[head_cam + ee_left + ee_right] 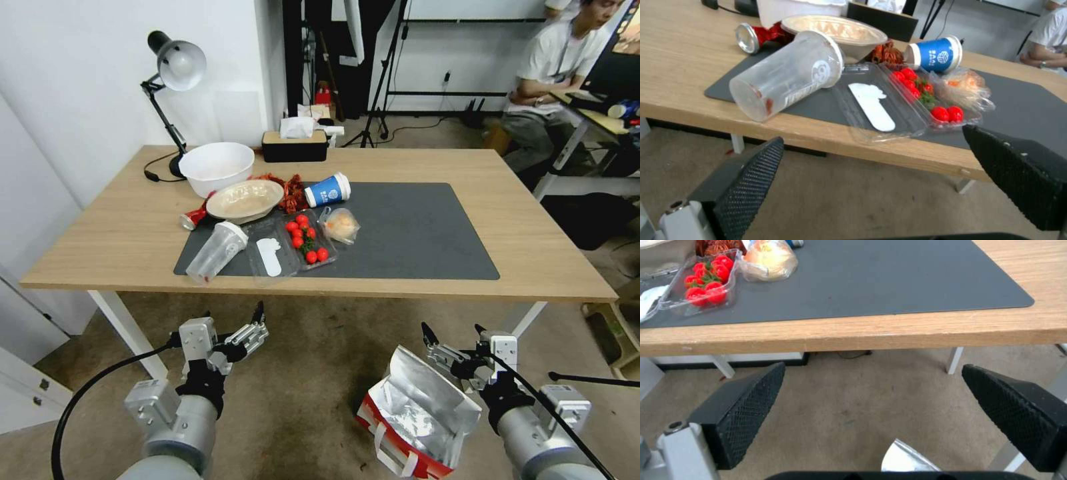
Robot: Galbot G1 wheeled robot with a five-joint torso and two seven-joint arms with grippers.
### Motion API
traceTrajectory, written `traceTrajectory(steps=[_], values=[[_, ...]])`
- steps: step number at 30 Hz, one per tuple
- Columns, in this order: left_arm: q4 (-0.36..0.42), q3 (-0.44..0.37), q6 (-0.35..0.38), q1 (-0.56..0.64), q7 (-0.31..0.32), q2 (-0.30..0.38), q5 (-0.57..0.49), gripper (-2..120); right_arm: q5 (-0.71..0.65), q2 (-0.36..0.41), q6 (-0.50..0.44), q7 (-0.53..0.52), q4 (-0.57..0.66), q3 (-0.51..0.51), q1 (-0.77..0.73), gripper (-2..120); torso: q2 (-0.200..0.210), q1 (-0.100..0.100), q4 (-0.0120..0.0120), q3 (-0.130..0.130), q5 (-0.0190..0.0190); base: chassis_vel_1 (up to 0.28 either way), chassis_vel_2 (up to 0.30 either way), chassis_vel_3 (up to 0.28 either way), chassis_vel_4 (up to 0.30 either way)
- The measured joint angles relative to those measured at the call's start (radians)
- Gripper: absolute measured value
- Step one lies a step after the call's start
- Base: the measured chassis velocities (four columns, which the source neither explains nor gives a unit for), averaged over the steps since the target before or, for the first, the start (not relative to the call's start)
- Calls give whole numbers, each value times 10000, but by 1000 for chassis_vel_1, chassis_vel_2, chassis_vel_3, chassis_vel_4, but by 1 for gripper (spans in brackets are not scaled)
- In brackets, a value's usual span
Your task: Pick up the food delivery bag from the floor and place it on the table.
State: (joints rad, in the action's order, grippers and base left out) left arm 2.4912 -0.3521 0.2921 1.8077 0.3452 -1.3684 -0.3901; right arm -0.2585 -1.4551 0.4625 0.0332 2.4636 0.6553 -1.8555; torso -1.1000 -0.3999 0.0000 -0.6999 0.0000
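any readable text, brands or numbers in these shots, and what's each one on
None can be read for certain.
Blue paper cup: white round logo with lettering, too blurred.
Clear plastic cup: white printed lettering and round mark, blurred.
Food delivery bag: no print visible.

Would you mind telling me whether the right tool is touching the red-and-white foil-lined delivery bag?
Apart. The right wrist view shows the right tool open over bare floor, with only the bag's foil corner beneath, between the fingers.
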Motion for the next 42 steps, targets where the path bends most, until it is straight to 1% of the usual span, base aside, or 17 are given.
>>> traceTrajectory(steps=[3, 8, 15, 20, 24, 26, 28, 29, 31, 34, 41, 42], values=[[4, -4, -3, 17, 230, 1, -52, 100, 18, -12, -63, 0, -22, -11, -5, 100, 46, 19, 0, 24, 0, 0, 0, 0, 0], [17, -4, 5, 70, 281, -9, -86, 100, 23, -35, -93, 15, -27, -31, 3, 100, 210, 94, 0, 115, 0, 0, 0, 0, 0], [18, -21, -31, 190, 281, -46, 54, 100, 4, -77, -141, 29, 12, -66, 36, 100, 653, 287, 0, 362, 0, 0, 0, 0, 0], [24, -8, -125, 326, 266, -80, 188, 100, -1, -143, -121, 29, 37, -131, 135, 100, 855, 375, 1, 476, 0, 0, 0, 0, 0], [73, -16, -193, 398, 155, -53, 235, 100, 45, -215, -135, 27, 38, -200, 111, 100, 1111, 492, 0, 616, 0, 0, 0, 0, 0], [80, -24, -192, 402, 106, -42, 246, 100, 49, -216, -153, 27, 45, -197, 75, 100, 1172, 520, 0, 648, 0, 0, 0, 0, 0], [83, -66, -112, 423, -148, 1, 384, 100, 54, -197, -204, 26, 82, -141, 25, 100, 1343, 598, -1, 743, -1, 0, 0, 0, 0], [83, -66, -112, 423, -148, 1, 384, 100, 54, -197, -204, 26, 82, -141, 25, 100, 1343, 598, -1, 743, -1, 0, 0, 0, 0], [83, -94, -72, 431, -307, 47, 509, 100, 37, -179, -222, 19, 110, -110, 7, 100, 1487, 657, 0, 830, -1, 0, 0, 0, 0], [82, -117, -87, 427, -347, 73, 562, 100, 35, -177, -242, 14, 124, -107, 5, 100, 1558, 684, 0, 872, -1, 0, 0, 0, 0], [-26, -265, -179, 412, -566, 165, 767, 100, 38, -160, -422, 16, 114, -63, 44, 100, 1978, 863, 0, 1115, -1, 0, 0, 0, 0], [-26, -265, -179, 412, -566, 165, 767, 100, 38, -160, -422, 16, 114, -63, 44, 100, 1978, 863, 0, 1115, -1, 0, 0, 0, 0]])
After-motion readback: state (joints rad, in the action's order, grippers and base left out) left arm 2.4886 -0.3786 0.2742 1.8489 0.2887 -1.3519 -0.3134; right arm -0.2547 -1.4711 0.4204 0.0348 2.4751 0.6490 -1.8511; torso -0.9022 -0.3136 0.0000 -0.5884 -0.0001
